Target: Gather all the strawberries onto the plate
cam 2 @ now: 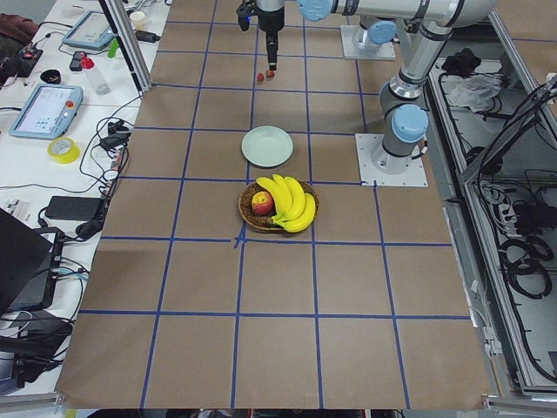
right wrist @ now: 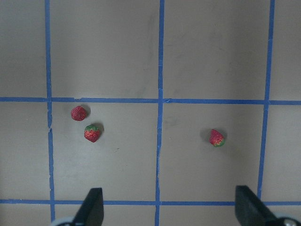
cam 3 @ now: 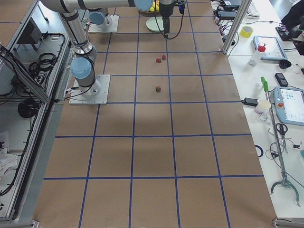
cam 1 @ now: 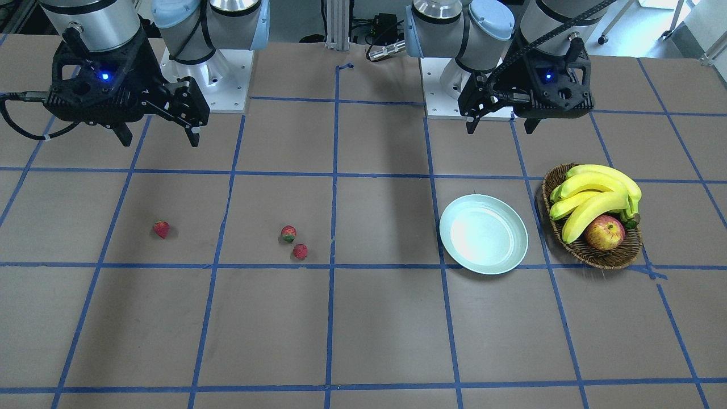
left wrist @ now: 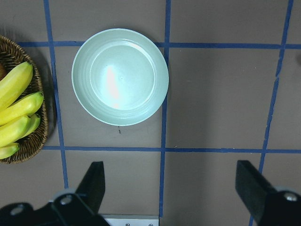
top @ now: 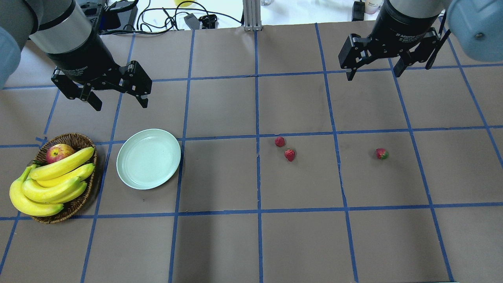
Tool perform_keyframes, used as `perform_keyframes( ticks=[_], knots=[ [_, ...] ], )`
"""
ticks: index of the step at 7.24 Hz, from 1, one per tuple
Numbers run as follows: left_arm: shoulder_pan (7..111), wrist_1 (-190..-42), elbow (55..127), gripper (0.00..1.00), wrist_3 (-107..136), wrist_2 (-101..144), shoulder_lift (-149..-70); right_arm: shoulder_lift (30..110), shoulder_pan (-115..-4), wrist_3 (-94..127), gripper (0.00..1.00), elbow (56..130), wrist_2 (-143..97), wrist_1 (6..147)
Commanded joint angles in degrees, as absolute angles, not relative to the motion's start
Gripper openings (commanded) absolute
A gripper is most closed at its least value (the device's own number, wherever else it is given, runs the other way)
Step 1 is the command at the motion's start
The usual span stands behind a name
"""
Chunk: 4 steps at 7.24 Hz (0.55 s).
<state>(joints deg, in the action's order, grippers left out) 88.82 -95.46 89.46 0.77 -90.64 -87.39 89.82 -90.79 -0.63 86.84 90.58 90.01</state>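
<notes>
Three small red strawberries lie on the brown table: two close together [top: 279, 141] [top: 289, 154] near the middle, and one [top: 381, 153] alone further to the right. The pale mint-blue plate [top: 148, 158] sits on the left half with nothing on it. My left gripper [top: 120, 105] hovers open behind the plate, which its wrist view shows in full [left wrist: 120, 76]. Well above the table, my right gripper [top: 373, 74] hangs open behind the strawberries. Its wrist view shows all three of them [right wrist: 78, 113] [right wrist: 92, 133] [right wrist: 217, 138] below the open fingers. Neither gripper holds anything.
A brown wicker basket [top: 72, 139] stands just left of the plate, holding a bunch of bananas [top: 51, 181] and a red-yellow apple [top: 59, 152]. Blue tape lines grid the table. Cables and gear lie beyond the far edge.
</notes>
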Motion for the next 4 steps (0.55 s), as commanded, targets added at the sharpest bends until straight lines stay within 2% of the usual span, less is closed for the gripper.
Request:
perform_keyframes(
  ticks=[1,4],
  knots=[
    [88.77,-95.19,89.82,1.0,0.53,-90.79,-87.36,89.82,-90.7,-0.7,1.0,86.84,90.53,90.0],
    [88.77,-94.75,90.7,1.0,0.44,-90.97,-87.36,89.91,-90.7,-0.62,1.0,86.92,90.53,90.0]
  ],
)
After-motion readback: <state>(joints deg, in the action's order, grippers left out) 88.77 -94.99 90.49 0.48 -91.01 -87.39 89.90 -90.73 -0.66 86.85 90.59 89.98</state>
